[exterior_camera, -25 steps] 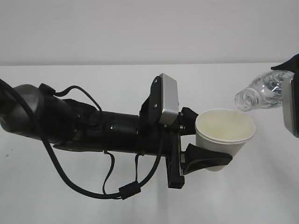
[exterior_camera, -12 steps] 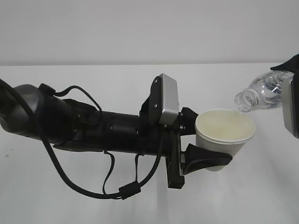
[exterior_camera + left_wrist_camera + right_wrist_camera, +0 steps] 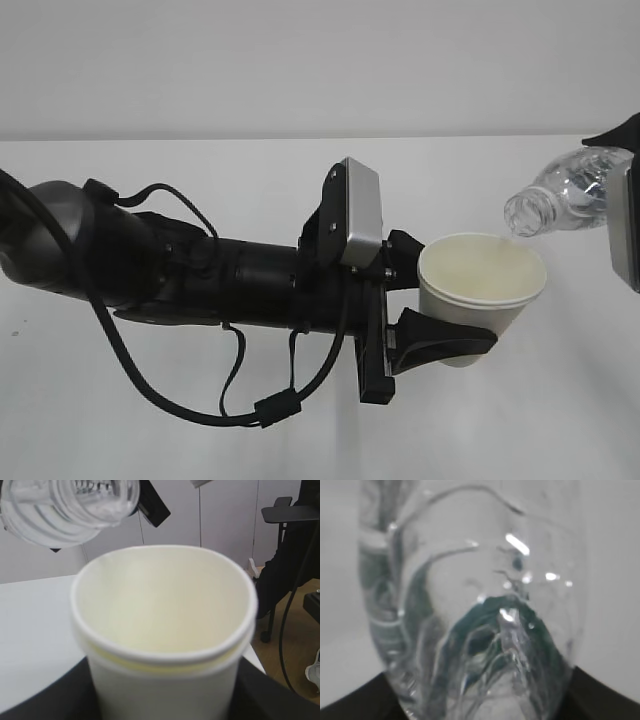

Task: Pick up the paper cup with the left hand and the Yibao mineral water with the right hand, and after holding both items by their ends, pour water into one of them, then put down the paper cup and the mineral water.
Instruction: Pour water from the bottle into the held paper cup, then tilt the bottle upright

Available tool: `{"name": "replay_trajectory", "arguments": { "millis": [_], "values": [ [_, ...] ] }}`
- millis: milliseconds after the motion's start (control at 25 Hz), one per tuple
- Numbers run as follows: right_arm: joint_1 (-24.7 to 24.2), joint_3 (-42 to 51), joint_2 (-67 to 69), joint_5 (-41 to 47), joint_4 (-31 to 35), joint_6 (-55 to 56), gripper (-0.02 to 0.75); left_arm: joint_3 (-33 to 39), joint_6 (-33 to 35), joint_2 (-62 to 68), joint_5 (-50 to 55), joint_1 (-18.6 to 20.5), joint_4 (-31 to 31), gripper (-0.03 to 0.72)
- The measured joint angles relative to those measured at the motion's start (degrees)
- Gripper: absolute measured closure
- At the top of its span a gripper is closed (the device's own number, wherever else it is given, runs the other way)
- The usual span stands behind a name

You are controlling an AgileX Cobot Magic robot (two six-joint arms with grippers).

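Item count: one paper cup (image 3: 482, 290), one Yibao mineral water (image 3: 560, 197) bottle, two grippers, one white table (image 3: 200, 440)

Left gripper (image 3: 440, 300): reaches in from the left on a thick black arm. Its black fingers (image 3: 440, 342) are pinching the paper cup on the near and far sides of the cup wall, below the rim. The cup is held upright above the table, right of centre.

Right gripper (image 3: 625, 175): only partly visible at the right edge. It is clamped on the rear end of the bottle; the right wrist view shows the clear ribbed body (image 3: 475, 615) rising between dark jaw parts at the lower corners.

Containers: the cup interior (image 3: 160, 605) is cream-white; whether any water has collected at the bottom cannot be told. The bottle is tilted, its capless mouth (image 3: 522, 215) pointing down-left, just above and right of the cup's far-right rim. In the left wrist view the bottle neck (image 3: 75, 505) sits above the cup's far-left rim.

Change from the earlier frames: the bottle mouth has shifted slightly right and up; the cup and left gripper have stayed in place
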Motion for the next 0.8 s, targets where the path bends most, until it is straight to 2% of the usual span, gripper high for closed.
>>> {"name": "replay_trajectory", "arguments": {
  "millis": [800],
  "values": [
    [0.0, 0.0, 0.0, -0.2, 0.0, 0.0, 0.304, 0.0, 0.0, 0.0, 0.6, 0.0, 0.0, 0.270]
  ]
}}
